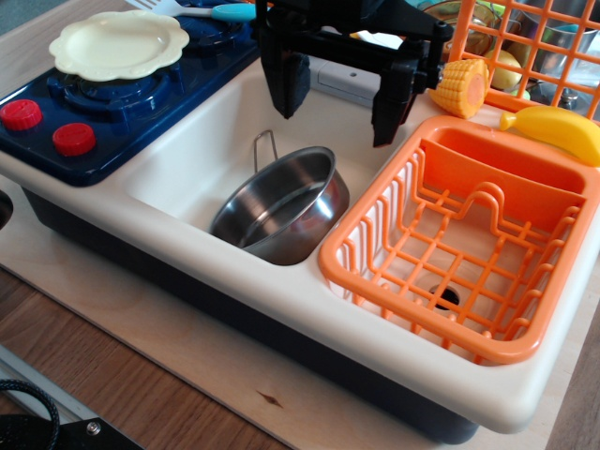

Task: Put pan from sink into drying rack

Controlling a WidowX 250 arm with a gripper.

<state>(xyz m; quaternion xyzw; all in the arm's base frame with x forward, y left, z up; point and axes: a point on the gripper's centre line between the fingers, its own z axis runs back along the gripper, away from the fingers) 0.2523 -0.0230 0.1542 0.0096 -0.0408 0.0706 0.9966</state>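
The shiny steel pan (281, 203) lies tilted in the cream-white sink (192, 155), leaning against the sink's right wall beside the rack. Its thin wire loop handle (265, 147) points toward the back. The orange drying rack (459, 239) sits in the right basin and holds nothing; its solid cutlery compartment is at the back. My black gripper (339, 103) hangs open above the back of the sink, over and behind the pan, with both fingers spread wide and nothing between them.
A navy-blue stove top (112, 103) with red knobs carries a pale yellow scalloped plate (119, 43) at the left. A toy corn cob (461, 86), a yellow banana (558, 129) and a taller orange grid basket (534, 42) stand behind the rack.
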